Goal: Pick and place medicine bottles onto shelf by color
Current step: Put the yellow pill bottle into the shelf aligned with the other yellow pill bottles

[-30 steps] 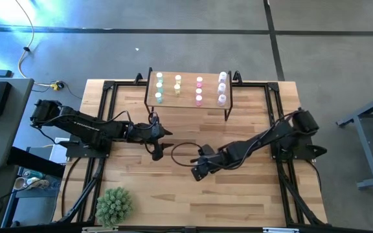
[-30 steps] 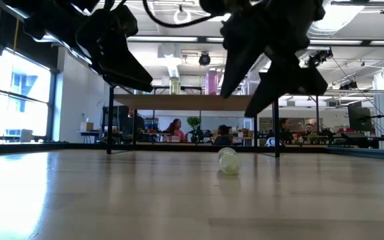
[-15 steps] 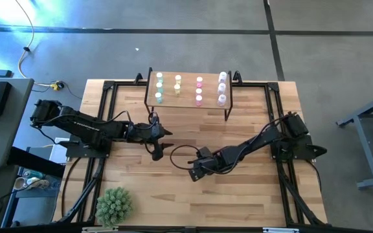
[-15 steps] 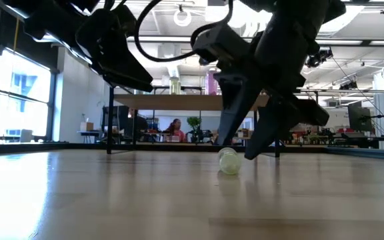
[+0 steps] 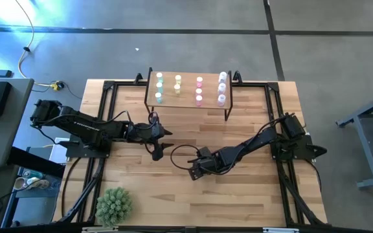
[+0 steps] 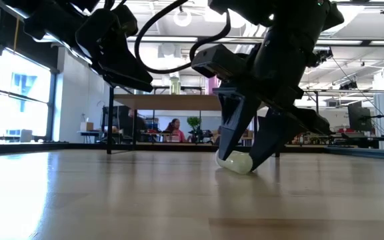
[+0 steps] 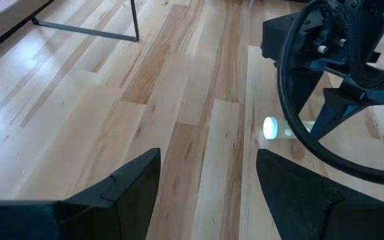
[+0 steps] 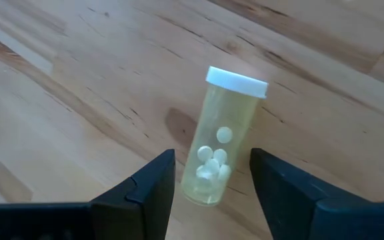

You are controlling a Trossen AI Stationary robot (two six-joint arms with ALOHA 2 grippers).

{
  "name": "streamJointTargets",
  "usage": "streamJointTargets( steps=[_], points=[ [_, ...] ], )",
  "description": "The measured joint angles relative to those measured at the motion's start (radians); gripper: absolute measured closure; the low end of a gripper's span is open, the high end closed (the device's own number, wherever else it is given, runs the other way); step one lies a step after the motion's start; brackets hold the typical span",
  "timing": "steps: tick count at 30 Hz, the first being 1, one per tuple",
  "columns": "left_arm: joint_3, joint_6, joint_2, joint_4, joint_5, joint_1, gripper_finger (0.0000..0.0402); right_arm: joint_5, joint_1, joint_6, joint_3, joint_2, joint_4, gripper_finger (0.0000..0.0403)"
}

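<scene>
One yellow bottle [image 8: 222,156] with a white cap is seen lying on its side on the table [image 5: 251,188], near the middle of the board, with several small white pills visible through its clear wall. It lies between the two spread fingers [image 8: 145,193] of the right gripper [image 8: 212,193], its base end inside the gap and its capped end pointing away from the wrist. The fingers stand on either side of the bottle and are not pressed onto it; in the low view their tips reach down to the tabletop around the bottle [image 6: 235,162].

Eleven further bottles are counted standing upright on the shelf [image 5: 188,88] at the far edge of the table, arranged in four columns by colour: three green [image 5: 158,87], two yellow [image 5: 178,84], three pink [image 5: 199,90] and three pale lavender [image 5: 222,87].

The left gripper [image 5: 162,141] is held above the table, left of centre and apart from the lying bottle, with its fingers [image 7: 132,183] spread and nothing between them. The bottle and the right gripper are visible from its wrist camera, farther off.

One spiky green plant ball [image 5: 114,205] rests near the table's front left corner.
</scene>
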Motion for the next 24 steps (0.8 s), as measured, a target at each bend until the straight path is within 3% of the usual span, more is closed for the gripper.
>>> streamJointTargets(
  steps=[15, 24],
  points=[
    [0.0, 0.0, 0.0, 0.0, 0.003, 0.0, 0.0163, -0.008, 0.0, -0.061, 0.001, 0.0, -0.054, 0.031],
    [0.0, 0.016, 0.0, 0.0, 0.065, 0.0, 0.0163, 0.017, 0.0, -0.186, -0.003, -0.036, -0.034, 0.0315]
  ],
)
